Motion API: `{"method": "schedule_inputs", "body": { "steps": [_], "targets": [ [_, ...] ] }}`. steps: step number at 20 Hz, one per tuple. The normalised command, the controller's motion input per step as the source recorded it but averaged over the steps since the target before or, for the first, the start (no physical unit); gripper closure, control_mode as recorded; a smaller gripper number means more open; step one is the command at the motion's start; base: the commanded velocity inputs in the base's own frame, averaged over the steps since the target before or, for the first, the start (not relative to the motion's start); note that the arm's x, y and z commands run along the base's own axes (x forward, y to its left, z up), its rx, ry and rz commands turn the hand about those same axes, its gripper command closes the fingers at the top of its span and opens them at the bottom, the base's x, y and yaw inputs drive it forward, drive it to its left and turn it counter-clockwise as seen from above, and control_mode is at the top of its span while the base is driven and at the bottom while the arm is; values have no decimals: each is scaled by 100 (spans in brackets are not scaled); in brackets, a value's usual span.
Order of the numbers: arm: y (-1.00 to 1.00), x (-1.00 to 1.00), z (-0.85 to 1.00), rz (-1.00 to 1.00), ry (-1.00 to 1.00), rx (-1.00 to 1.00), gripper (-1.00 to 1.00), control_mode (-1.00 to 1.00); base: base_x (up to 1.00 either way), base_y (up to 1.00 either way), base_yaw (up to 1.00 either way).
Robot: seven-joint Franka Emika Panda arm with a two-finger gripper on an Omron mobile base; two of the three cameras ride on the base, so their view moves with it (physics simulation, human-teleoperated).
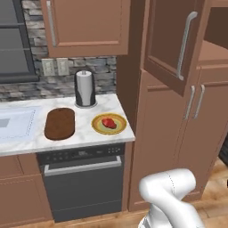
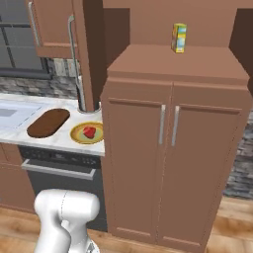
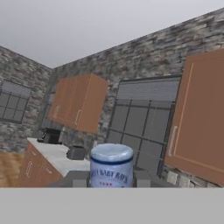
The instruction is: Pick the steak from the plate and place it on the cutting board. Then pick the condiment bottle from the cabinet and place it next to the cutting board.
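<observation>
A small piece of raw red steak (image 1: 108, 123) lies on a yellow-rimmed plate (image 1: 96, 126) at the centre of the left base view, just right of a dark oval cutting board (image 1: 59, 123) on the marble counter (image 1: 89, 136), with a paper towel roll (image 1: 84, 88) behind them. To lift the meat cleanly, I judge the arm (image 1: 171, 196), folded low at the bottom right, should come straight down over the plate and grip the steak across its narrow side without scraping the dish. The gripper is not fully closed; in the hand view a blue-lidded labelled container (image 3: 111, 166) sits right at its tips, but I cannot tell whether it is held.
</observation>
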Motion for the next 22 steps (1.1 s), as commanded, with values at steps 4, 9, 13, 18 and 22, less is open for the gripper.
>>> {"method": "schedule_inputs", "body": {
  "steps": [4, 9, 13, 18, 22],
  "targets": [
    [0, 0, 0, 0, 0, 0, 100, 100, 0, 49, 0],
    [0, 0, 0, 0, 0, 0, 100, 100, 0, 49, 0],
    [0, 0, 0, 0, 0, 0, 100, 100, 0, 48, 0],
    [0, 0, 0, 0, 0, 0, 100, 100, 0, 47, 0],
    [0, 0, 0, 0, 0, 0, 100, 100, 0, 45, 0]
  ]
}}
